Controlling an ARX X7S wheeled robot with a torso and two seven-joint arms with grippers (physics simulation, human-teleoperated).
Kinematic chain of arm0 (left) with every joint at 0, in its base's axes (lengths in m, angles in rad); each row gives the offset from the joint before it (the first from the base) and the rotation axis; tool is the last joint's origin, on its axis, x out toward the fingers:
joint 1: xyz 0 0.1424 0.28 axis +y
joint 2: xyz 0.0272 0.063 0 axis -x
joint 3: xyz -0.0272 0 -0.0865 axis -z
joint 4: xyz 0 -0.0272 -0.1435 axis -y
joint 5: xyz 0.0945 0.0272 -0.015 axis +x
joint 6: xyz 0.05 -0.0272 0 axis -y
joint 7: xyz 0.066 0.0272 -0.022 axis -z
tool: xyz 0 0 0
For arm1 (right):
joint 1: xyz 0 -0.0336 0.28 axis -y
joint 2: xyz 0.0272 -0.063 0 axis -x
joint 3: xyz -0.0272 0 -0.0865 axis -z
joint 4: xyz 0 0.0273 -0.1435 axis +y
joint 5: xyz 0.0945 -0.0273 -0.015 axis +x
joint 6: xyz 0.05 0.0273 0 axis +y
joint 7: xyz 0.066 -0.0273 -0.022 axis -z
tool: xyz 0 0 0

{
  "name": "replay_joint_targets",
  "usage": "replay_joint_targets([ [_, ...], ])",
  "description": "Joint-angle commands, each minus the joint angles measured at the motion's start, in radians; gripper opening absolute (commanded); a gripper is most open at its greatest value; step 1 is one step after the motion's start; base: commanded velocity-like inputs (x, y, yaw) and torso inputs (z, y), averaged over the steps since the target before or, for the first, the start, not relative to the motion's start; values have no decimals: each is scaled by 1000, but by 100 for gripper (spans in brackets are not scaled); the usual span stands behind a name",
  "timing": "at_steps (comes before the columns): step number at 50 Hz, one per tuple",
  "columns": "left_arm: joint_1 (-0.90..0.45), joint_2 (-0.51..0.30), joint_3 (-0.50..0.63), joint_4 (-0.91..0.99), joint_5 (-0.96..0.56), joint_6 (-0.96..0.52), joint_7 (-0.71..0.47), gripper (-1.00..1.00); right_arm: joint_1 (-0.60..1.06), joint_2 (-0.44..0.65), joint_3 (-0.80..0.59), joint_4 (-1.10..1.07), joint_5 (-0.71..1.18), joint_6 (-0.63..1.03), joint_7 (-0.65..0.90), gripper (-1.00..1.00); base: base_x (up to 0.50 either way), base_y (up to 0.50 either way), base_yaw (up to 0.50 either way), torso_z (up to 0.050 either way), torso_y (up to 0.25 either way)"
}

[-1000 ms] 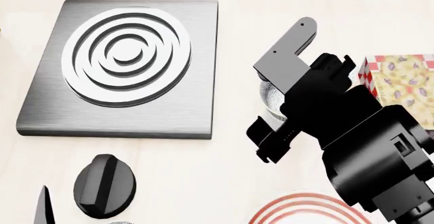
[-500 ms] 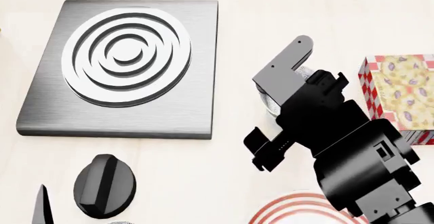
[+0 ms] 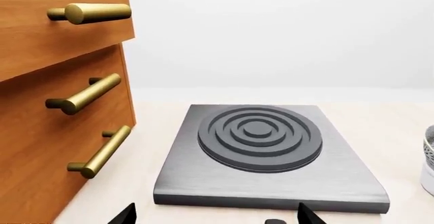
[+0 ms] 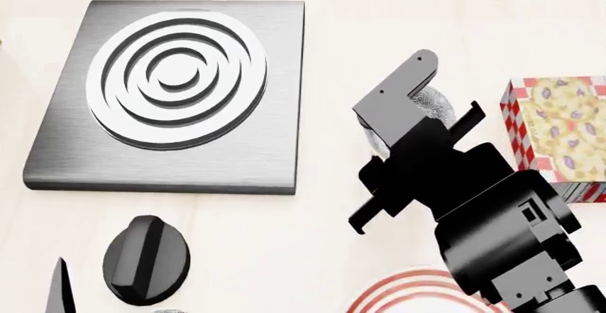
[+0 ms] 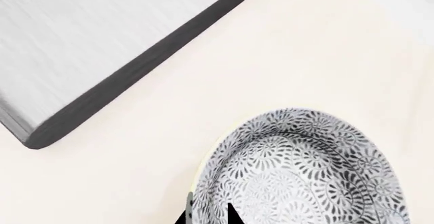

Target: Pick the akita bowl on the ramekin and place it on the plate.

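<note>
Right gripper (image 4: 416,125) sits right over the akita bowl (image 5: 298,168), fingertips straddling its near rim; grip width I cannot tell.

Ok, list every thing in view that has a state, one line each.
akita bowl: upright, between the fingers of the right gripper.
ramekin: under a bowl, mostly hidden.
plate: flat, bare where visible.
left gripper: open, holding nothing.
drawers: top one open, the others closed.

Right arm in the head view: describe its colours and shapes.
The right arm is glossy black and built of blocky, angular housings. Its pincer carries a flat, dark grey bracket-like finger with a rounded tip and small screw holes. No cables or markings show.
</note>
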Motion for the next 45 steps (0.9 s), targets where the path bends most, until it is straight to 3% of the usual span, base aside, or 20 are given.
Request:
replay_joint_targets([
  [1,-4,-1,4,-8,-3,-1,-4,100,-14,7,-6,1,-31,-23,22,-100,0,0,0,0,0],
  [10,-5,-1,6,-11,-6,-3,-9,100,0,9,74,-32,-43,-129,142,-100,0,0,0,0,0],
  [45,-10,-6,18,-17,-12,-2,-18,100,4,55,94,-136,-21,-71,154,-100,0,0,0,0,0],
])
